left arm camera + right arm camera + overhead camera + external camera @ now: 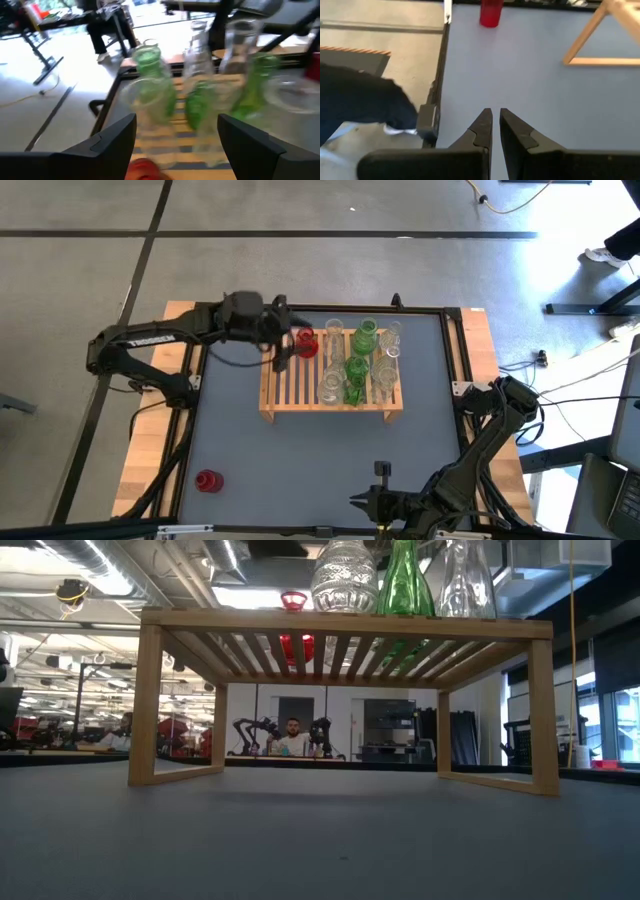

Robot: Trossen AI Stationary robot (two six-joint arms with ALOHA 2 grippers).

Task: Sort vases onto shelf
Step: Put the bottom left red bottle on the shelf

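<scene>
While reaching over shelf [330, 395] | left hand [283, 340] open | red vase [305, 343] beside

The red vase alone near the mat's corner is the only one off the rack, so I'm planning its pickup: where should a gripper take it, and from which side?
The red vase stands upright with nothing near it. Probably grip its round body from above, fingers straddling it. The right gripper, shut, faces it across bare mat.
</scene>
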